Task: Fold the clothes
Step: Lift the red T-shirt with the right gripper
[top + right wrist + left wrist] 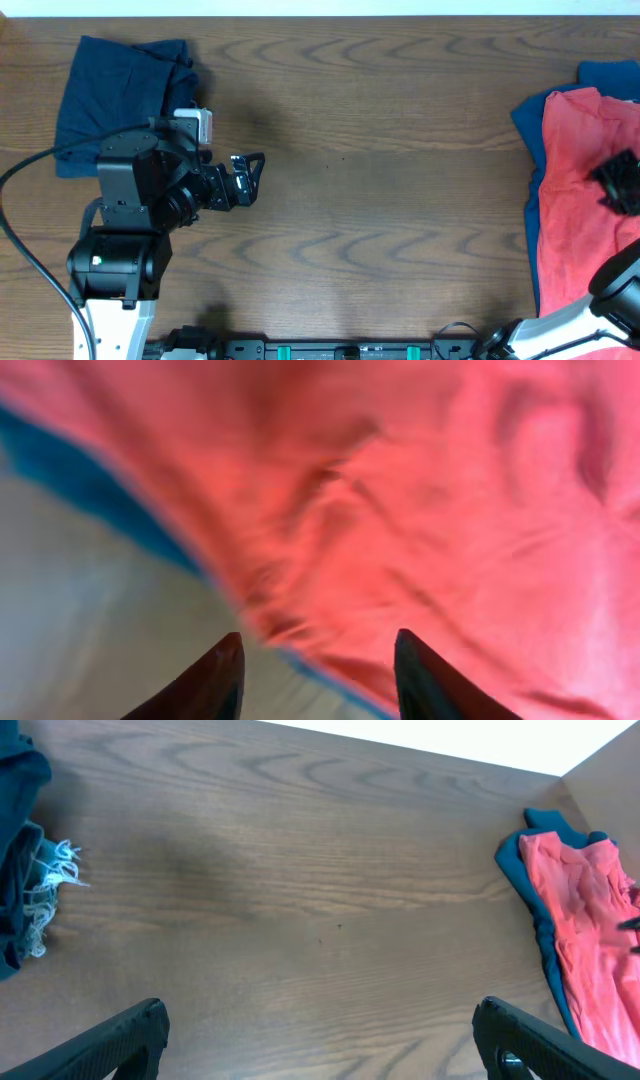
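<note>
Left gripper point(245, 178) was spread wide and empty at the table's point(400, 150) left, well apart from the coral T-shirt point(575, 210). The shirt lay heaped at the right edge over blue cloth point(528, 130), long axis front-to-back. Right gripper point(318, 670) hovered directly above it, jaws partly apart and gripping nothing; judged the nearer arm.

A wood-grain table point(380, 120), perhaps a white wall point(320, 5) beyond.

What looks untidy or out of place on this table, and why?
The crumpled coral-red cloth garment lies bunched over a blue cloth at the right edge of the wooden table, unfolded. At the far left, a dark navy cloth shows a frayed pale fringe.
</note>
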Tool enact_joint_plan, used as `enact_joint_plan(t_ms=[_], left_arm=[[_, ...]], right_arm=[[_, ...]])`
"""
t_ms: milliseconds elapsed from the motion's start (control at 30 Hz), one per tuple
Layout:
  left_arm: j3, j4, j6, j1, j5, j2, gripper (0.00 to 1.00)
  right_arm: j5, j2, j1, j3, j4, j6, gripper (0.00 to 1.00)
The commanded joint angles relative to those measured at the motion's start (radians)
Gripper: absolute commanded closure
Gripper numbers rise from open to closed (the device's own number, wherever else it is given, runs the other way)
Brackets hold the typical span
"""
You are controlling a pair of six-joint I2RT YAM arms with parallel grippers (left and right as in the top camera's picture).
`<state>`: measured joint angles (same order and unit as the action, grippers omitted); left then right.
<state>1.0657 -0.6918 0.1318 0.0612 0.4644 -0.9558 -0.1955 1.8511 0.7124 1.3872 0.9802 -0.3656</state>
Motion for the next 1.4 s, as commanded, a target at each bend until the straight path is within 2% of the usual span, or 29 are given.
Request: enact_joint_plan(t_ms=[0, 100, 367, 700, 900, 1100, 1367], left_arm=[[0.016, -0.016, 0.005, 0.002, -0.004, -0.011, 0.02], [0.016, -0.039, 0.005, 0.002, -0.004, -0.019, 0.02], [0.016, -0.057, 0.005, 0.002, -0.004, -0.039, 0.02], [0.016, -0.056, 0.005, 0.002, -0.005, -0.063, 0.02], [0.016, -0.056, 0.005, 0.002, -0.005, -0.065, 0.02], [0.016, -0.056, 0.005, 0.002, -0.005, -0.065, 0.02], [0.016, -0.056, 0.005, 0.002, -0.005, -0.064, 0.02]], right_arm=[[-0.018, 0.008, 0.046, -0.086, -0.100, 0.016, 0.52], [-0.104, 0.008, 0.071, -0.145, -0.210, 0.015, 0.51], [-0.159, 0.008, 0.072, -0.253, -0.433, -0.024, 0.53], [-0.146, 0.008, 0.072, -0.328, -0.570, -0.072, 0.59], [-0.151, 0.008, 0.072, -0.356, -0.612, -0.083, 0.60], [-0.150, 0.008, 0.072, -0.356, -0.690, -0.082, 0.66], [-0.150, 0.014, 0.068, -0.357, -0.700, -0.082, 0.66]])
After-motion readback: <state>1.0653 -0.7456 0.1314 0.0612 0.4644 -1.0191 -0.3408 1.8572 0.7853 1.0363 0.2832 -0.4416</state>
